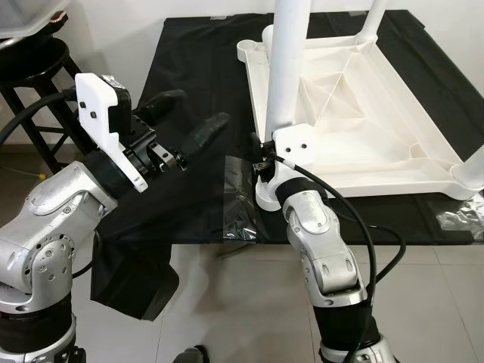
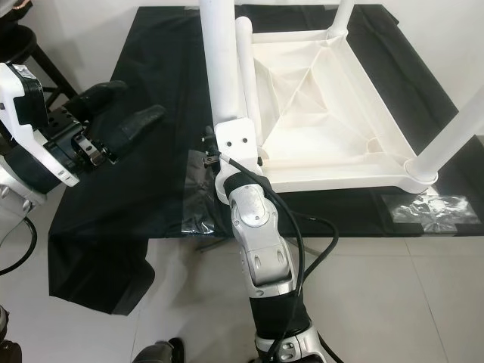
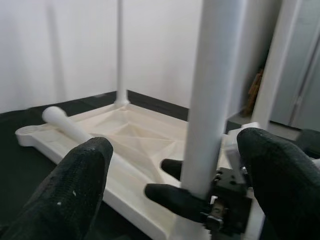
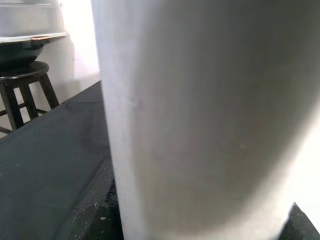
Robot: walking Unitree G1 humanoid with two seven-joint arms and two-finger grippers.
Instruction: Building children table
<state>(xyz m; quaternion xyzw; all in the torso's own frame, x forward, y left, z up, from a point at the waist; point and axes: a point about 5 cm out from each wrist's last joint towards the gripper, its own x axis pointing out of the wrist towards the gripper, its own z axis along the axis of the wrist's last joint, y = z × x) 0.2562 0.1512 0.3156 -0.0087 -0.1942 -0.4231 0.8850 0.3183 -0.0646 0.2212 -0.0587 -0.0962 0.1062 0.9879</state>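
A: What is nearest to the camera?

B: The two silver arms. The right tool (image 3: 187, 202) is at the near left corner of the upside-down white plastic children table top (image 1: 355, 121), and its black fingers are closed around the base of an upright white round table leg (image 1: 287, 68).

A: And the left tool (image 1: 185, 125)?

B: It hovers over the black cloth (image 1: 189, 83) to the left of that leg, fingers spread wide apart, holding nothing.

A: Where is the table top?

B: It lies on the black cloth on a raised table, not on the floor. Another white leg (image 2: 454, 125) stands in the near right corner, a third one (image 1: 374, 19) at the far right corner. A loose white leg (image 3: 70, 127) lies along the left edge of the top.

A: Anything else?

B: A dark wooden stool (image 1: 34, 83) at the far left, and clear plastic wrap (image 2: 427, 206) on the cloth near the right corner.
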